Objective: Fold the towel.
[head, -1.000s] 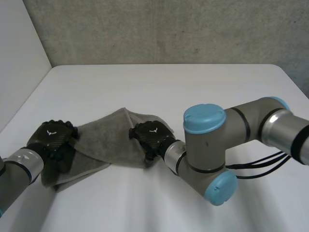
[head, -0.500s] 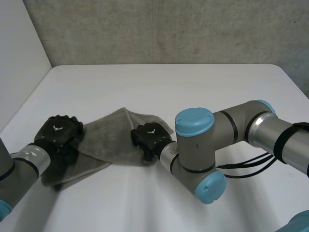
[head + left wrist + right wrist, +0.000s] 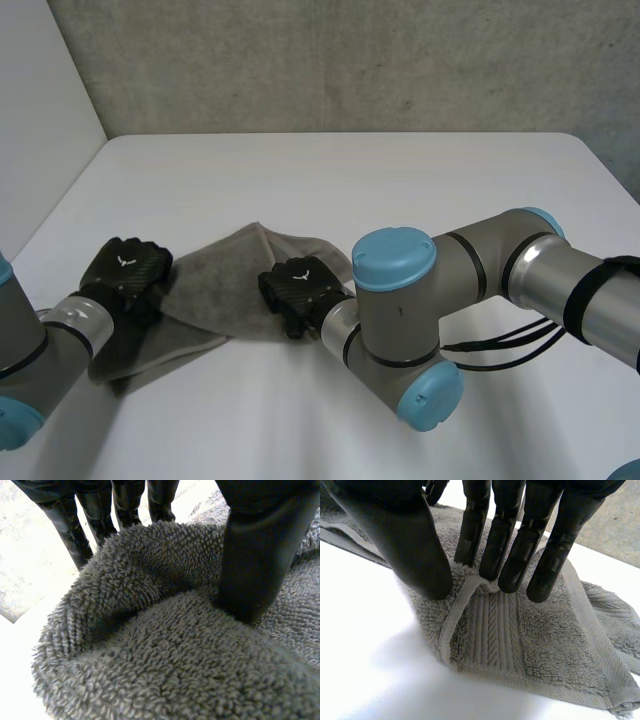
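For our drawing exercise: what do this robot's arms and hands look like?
The left arm and right arm are grey tubes with light-blue caps on round joints. The left hand and right hand are black, weave-patterned, each with a small white emblem.

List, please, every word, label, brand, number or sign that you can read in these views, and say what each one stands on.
No words or numbers can be read anywhere.
A small white emblem, a winged mark and not letters, is on the back of the left hand and of the right hand.
The towel and the table show no tag or print.
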Robot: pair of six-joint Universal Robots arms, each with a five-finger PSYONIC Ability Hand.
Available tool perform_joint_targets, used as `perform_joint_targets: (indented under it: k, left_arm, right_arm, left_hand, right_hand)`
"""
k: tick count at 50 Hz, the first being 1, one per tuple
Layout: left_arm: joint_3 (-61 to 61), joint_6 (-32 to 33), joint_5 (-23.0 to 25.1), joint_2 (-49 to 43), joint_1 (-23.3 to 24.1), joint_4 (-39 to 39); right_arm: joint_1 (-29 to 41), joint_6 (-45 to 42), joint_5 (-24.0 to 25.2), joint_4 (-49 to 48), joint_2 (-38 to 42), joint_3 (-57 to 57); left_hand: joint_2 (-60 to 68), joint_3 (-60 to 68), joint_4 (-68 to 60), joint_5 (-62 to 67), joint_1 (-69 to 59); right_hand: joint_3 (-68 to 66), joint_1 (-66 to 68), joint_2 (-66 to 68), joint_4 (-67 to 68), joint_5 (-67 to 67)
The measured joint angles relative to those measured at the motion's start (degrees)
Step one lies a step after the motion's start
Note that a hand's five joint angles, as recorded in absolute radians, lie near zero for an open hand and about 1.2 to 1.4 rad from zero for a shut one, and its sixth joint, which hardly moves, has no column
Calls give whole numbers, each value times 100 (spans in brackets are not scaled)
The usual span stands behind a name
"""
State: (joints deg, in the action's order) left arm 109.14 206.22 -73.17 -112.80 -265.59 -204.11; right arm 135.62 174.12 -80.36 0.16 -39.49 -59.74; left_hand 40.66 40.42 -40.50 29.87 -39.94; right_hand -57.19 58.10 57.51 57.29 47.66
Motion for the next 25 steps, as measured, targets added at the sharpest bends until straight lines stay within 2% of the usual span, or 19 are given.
perform_joint_targets:
  k: [2, 3, 5, 8, 13, 16, 25]
  left_arm:
    - [-53, -1, -26, -41, 8, 0]
    - [-98, -2, -59, -60, 17, 4]
    - [-162, -5, -120, -68, 38, 19]
    - [-237, -18, -195, -47, 77, 48]
    - [-346, -45, -270, 15, 173, 104]
    - [-536, -59, -294, 119, 406, 197]
    - [-1964, -74, -803, 631, 1179, 584]
  right_arm:
    - [0, -2, 1, -1, 12, 12]
    - [-1, -4, 1, -1, 29, 26]
    - [-2, -5, 0, 5, 64, 53]
    - [-7, -5, -3, 19, 107, 96]
    - [-20, -2, -2, 37, 128, 154]
    - [-44, 2, 12, 50, 52, 316]
    - [-400, -253, 59, 43, -587, 2086]
  left_hand:
    - [676, 674, -692, 662, -624]
    - [1464, 1440, -1484, 1377, -1382]
    - [2236, 2116, -2213, 2128, -2115]
    - [2877, 2774, -2882, 2747, -2697]
    - [3001, 2912, -3066, 2847, -2797]
    - [3026, 2941, -3106, 2875, -2849]
    - [3026, 2941, -3106, 2875, -2849]
  right_hand:
    - [-165, 181, 162, 171, 169]
    - [-445, 528, 507, 475, 485]
    - [-1252, 1341, 1271, 1273, 1319]
    - [-1843, 1675, 1635, 1854, 1851]
    - [-1894, 1676, 1635, 1914, 1857]
    - [-1894, 1688, 1635, 1914, 1857]
    - [-1893, 1699, 1670, 1914, 1857]
